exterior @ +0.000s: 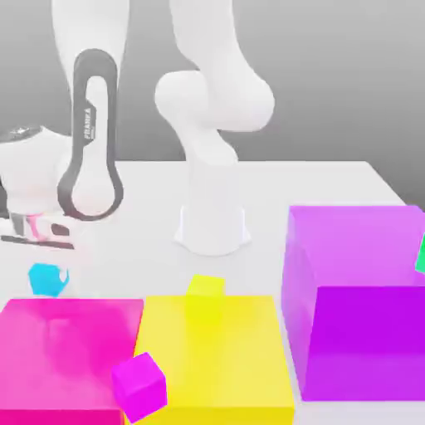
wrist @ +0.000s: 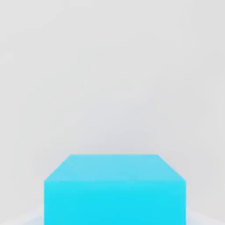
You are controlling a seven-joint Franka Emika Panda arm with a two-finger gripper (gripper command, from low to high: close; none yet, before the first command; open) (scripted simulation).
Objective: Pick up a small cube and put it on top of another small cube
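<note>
the tool (exterior: pixel 37 235) is closed on the small plain cyan cube (exterior: pixel 46 279). the small plain yellow cube (exterior: pixel 205 287) sits on the flat yellow block.

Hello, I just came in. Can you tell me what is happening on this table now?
A white robot arm is bent low at the exterior view's left, holding a small light blue cube on the white table. Its gripper is shut on it. The hand view looks right at that cube. A small yellow cube waits on a flat yellow block, between a pink block and a big purple block.
</note>
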